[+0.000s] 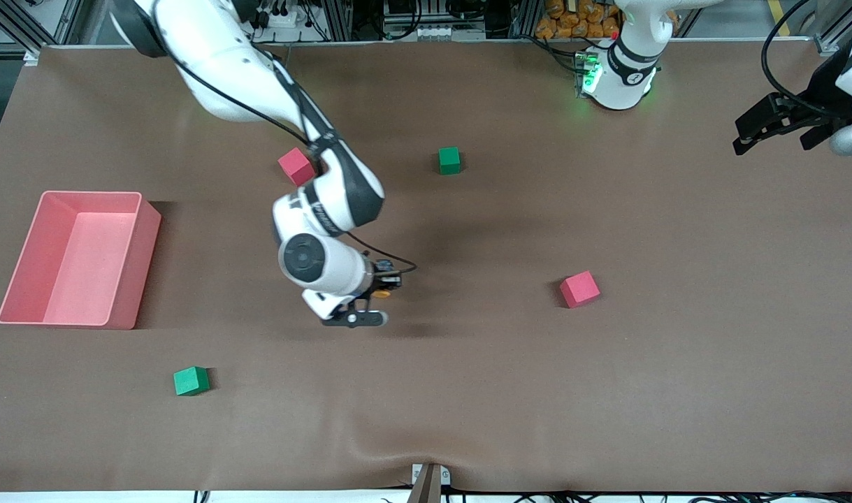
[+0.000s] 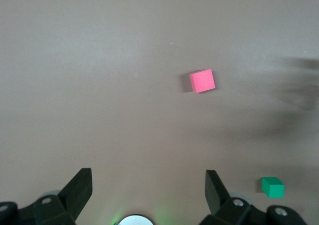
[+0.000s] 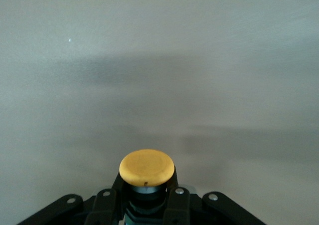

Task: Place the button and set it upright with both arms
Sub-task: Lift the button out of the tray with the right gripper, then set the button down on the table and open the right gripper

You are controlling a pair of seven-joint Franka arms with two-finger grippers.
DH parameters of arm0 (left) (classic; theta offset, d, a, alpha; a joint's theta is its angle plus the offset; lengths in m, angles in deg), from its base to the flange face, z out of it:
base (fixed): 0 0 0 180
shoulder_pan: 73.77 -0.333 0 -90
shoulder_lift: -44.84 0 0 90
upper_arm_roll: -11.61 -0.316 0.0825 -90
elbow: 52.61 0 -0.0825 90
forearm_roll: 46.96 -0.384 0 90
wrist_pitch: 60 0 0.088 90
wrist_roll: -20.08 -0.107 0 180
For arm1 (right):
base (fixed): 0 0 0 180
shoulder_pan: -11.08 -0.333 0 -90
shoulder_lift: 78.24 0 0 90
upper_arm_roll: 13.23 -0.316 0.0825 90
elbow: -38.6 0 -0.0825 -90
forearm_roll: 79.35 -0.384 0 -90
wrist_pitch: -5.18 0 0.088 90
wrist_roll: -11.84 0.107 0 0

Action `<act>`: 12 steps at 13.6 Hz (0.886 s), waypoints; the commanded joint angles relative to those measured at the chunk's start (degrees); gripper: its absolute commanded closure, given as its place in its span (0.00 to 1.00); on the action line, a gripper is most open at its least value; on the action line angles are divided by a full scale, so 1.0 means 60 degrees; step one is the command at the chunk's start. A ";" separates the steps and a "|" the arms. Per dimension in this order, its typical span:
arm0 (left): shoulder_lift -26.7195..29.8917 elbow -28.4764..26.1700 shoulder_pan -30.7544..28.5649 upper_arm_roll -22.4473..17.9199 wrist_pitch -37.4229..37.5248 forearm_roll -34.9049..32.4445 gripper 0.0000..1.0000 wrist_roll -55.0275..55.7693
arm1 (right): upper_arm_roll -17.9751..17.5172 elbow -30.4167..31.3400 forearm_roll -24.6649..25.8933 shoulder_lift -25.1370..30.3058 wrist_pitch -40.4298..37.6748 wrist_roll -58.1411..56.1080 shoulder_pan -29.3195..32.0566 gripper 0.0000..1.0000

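Observation:
The button [image 3: 147, 167] has a round orange cap on a dark body, and my right gripper [image 3: 145, 195] is shut on that body with the cap pointing away from the wrist. In the front view the button [image 1: 381, 294] shows as a small orange spot at the right gripper [image 1: 377, 290], low over the middle of the table. My left gripper [image 1: 746, 138] waits in the air over the left arm's end of the table. It is open, and nothing lies between its fingers [image 2: 79, 187].
A pink bin [image 1: 20, 279] stands at the right arm's end. Red cubes [image 1: 296, 166] [image 1: 579, 288] and green cubes [image 1: 449, 160] [image 1: 191, 381] are scattered on the brown mat. The left wrist view shows a red cube [image 2: 202, 81] and a green cube [image 2: 273, 187].

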 commanded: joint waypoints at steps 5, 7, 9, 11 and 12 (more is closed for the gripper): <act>0.0086 0.0008 -0.0597 0.0008 -0.0015 0.0154 0.00 -0.0195 | 0.0200 -0.0324 -0.0134 -0.1188 0.1559 0.0930 -0.1279 1.00; 0.0101 -0.0007 -0.0627 0.0008 -0.0001 0.0154 0.00 -0.0195 | 0.0243 -0.0324 -0.0047 -0.1159 0.1573 0.0974 -0.1323 0.01; 0.0116 -0.0036 -0.0627 0.0008 0.0057 0.0154 0.00 -0.0195 | 0.0244 -0.0338 0.0203 -0.1028 0.1443 0.0989 -0.1280 0.00; 0.0116 -0.0021 -0.0627 0.0008 0.0131 0.0154 0.00 -0.0209 | 0.0244 -0.0353 0.0145 -0.0662 0.0991 0.1003 -0.1236 0.00; 0.0101 -0.0036 -0.0613 0.0008 0.0131 0.0154 0.00 -0.0209 | 0.0258 -0.0454 0.0072 -0.0399 0.0437 0.1134 -0.1207 0.00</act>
